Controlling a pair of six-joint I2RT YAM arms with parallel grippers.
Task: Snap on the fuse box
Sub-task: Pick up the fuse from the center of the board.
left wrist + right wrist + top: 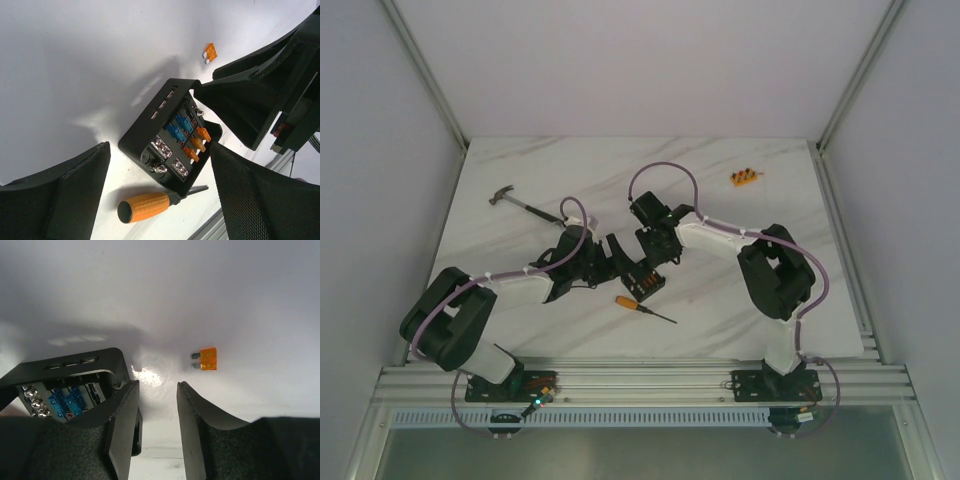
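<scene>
The left gripper is hanging wide open astride the fuse box without gripping, the right gripper is standing part-open and empty, one finger touching the box, which is lying on the table holding blue fuses and orange fuses.

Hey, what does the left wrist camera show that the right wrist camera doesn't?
Only the left wrist view: the orange-handled screwdriver lying by the fuse box, and the orange fuses seated in it. Only the right wrist view: the right gripper from close up, jaws apart with bare table between them and one finger right beside the box's wall. Both: the fuse box, its blue fuses, and one loose orange fuse on the table.
</scene>
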